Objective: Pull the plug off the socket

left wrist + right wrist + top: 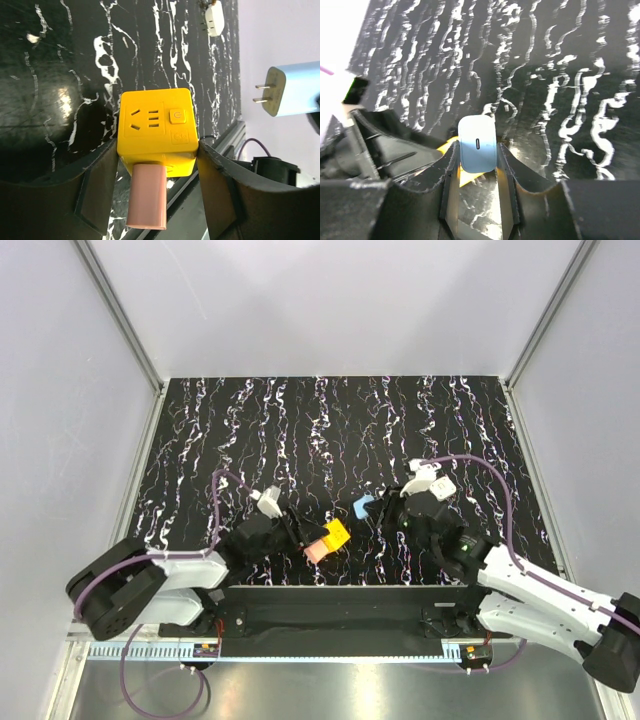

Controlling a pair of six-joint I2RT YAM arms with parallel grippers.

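The socket point(156, 127) is clamped between the jaws of the left gripper point(157, 154), with a pink plug point(147, 195) seated in its lower face. A light-blue plug point(477, 144) is gripped between the jaws of the right gripper point(477, 156), its prongs point(262, 92) bared and clear of the socket. That extraction is judged done; only the pink plug may be left.

Between our left gripper's point(157, 150) black fingers point(95, 190) we see a bright-yellow socket point(155, 125) bearing a pale pink plug point(147, 197), while our right gripper's point(477, 150) black fingers point(515, 175) flank a light-blue plug point(477, 142), beyond them a black tabletop point(330, 430) streaked white.
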